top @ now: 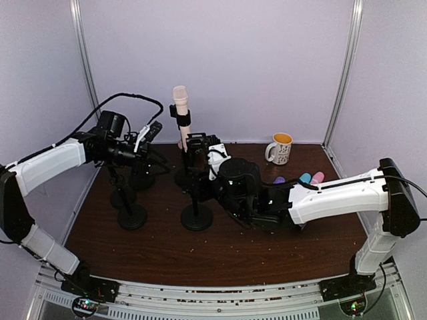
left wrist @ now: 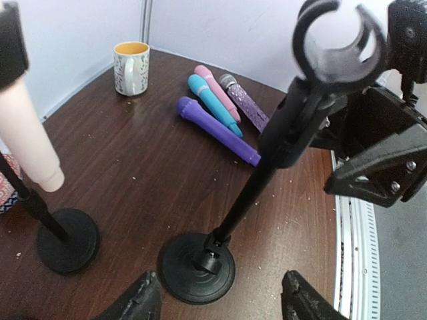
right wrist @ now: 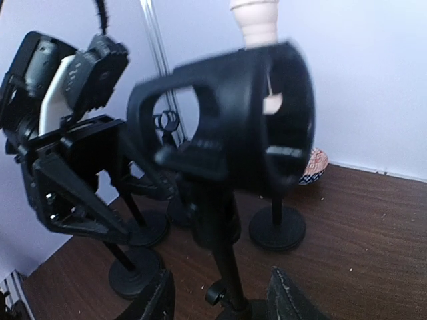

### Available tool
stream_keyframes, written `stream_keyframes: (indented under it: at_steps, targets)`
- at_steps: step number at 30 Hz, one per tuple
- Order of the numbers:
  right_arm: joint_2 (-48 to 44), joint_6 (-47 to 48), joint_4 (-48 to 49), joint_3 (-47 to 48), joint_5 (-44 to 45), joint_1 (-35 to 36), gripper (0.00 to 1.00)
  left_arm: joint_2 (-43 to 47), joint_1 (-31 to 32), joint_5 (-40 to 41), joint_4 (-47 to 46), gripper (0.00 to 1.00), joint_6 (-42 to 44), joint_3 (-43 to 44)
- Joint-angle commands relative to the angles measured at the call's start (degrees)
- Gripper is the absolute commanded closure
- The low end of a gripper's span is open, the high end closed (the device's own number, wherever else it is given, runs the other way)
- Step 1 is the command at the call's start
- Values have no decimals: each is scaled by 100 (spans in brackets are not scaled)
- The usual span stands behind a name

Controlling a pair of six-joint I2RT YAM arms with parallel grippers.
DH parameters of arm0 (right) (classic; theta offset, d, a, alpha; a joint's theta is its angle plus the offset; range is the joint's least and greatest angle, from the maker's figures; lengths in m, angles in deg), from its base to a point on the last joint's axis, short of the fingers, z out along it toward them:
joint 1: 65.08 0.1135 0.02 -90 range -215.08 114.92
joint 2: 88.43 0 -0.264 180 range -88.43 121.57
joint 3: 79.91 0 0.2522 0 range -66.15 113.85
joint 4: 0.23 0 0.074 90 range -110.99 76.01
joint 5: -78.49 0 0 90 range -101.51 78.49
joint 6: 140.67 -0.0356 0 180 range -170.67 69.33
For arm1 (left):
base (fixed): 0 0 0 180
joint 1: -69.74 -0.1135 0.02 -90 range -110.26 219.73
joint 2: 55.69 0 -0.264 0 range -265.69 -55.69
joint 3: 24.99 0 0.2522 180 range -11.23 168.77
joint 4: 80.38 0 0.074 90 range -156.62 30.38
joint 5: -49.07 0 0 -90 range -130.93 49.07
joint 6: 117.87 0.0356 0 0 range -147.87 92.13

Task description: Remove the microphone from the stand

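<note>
A cream microphone [top: 180,107] stands upright in the clip of a black stand [top: 183,175] at the back middle. It shows at the left edge of the left wrist view [left wrist: 30,140] and at the top of the right wrist view [right wrist: 256,20]. My left gripper [top: 148,137] is open and empty, left of the microphone, above an empty stand's base [left wrist: 197,268]. My right gripper [top: 200,152] is open just right of the microphone stand. Its fingers [right wrist: 155,300] straddle the pole of another empty stand [right wrist: 227,260] without closing on it.
Several empty black stands [top: 197,217] crowd the left middle. Purple [left wrist: 217,130], blue [left wrist: 213,103], pink and glittery microphones lie on the table at the right, near a white and yellow mug [top: 279,148]. A patterned bowl [right wrist: 312,167] sits behind the stands.
</note>
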Motion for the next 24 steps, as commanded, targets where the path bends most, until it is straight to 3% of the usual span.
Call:
stream_keyframes:
  at_steps: [1,17,24]
  targets:
    - [140,389,640,323,1020,33,52,503,-133,130,375,35,179,148]
    - [1149,1097,849,1393,1327,56,58,779,-344,312,831,33,286,504]
    - [1249,1557,1403,1414,1530,36,95,879,-402,334,962,32,351,582]
